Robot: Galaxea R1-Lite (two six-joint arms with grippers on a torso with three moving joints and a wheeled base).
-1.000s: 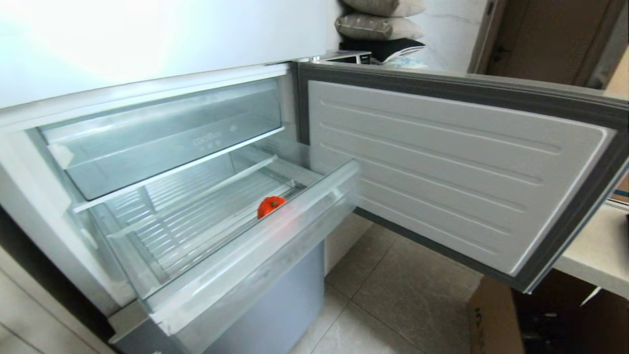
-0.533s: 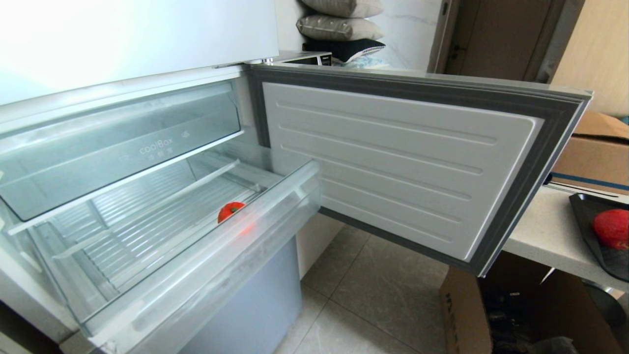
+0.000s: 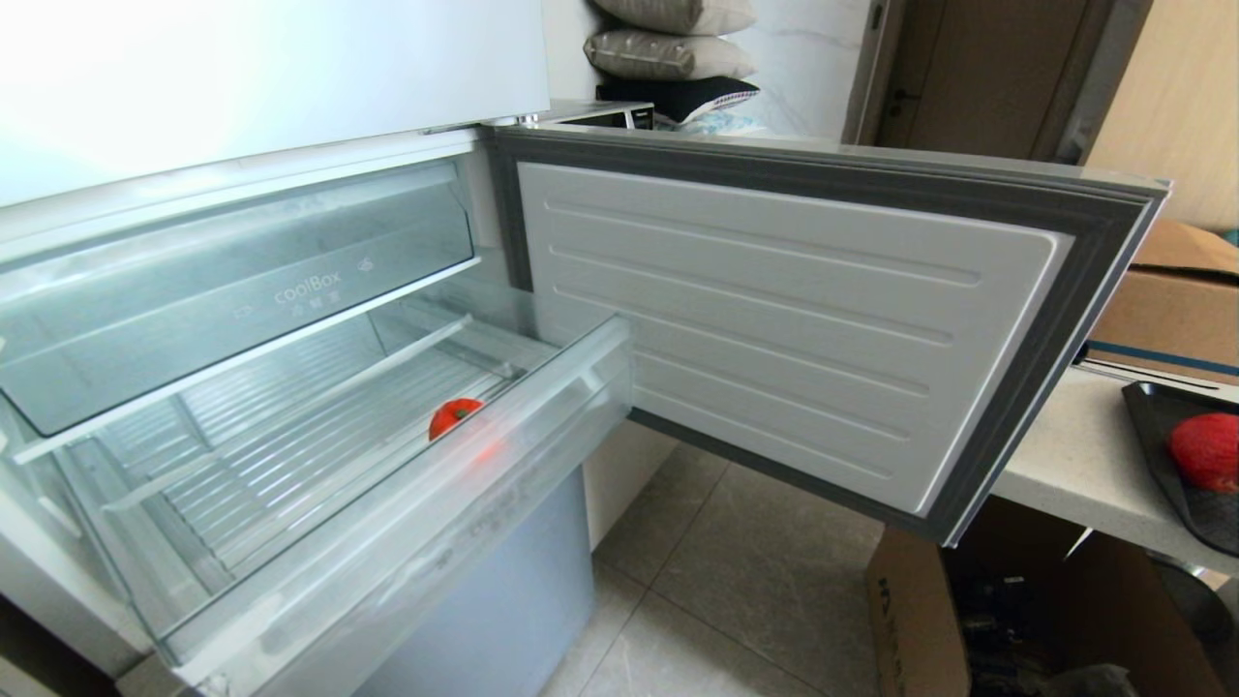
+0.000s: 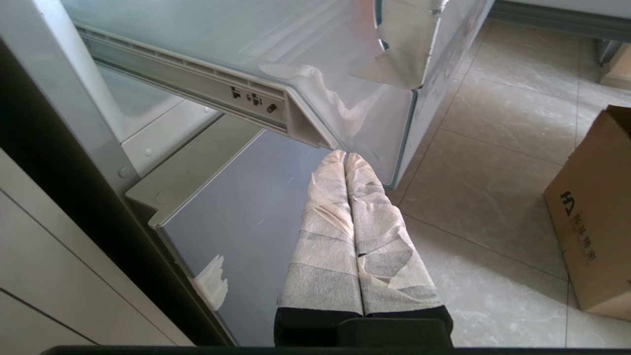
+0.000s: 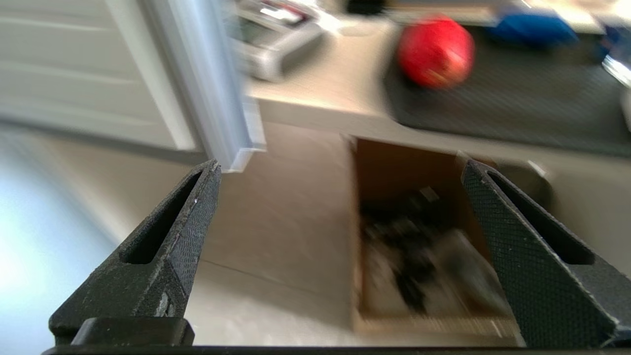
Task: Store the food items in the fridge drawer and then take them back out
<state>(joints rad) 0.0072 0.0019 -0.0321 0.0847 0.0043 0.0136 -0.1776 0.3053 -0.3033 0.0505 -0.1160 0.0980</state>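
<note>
I find the drawer [image 3: 407, 542] pulled out, the pumpkin [image 3: 453, 417] lying against its front lip. The apple [image 3: 1205, 451] sits on a dark tray [image 3: 1157, 426] on the counter, awaiting storage. My right gripper [image 5: 340, 172] faces it, fingers spread, empty. Left gripper [image 4: 345, 158] hangs beneath the drawer, fingers pressed together, idle.

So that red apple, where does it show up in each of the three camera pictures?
Head view: the red apple lies on a dark tray at the far right edge.
Left wrist view: not in it.
Right wrist view: apple near the top, on that tray.
Shared landmark: the open cardboard box on the floor.
</note>
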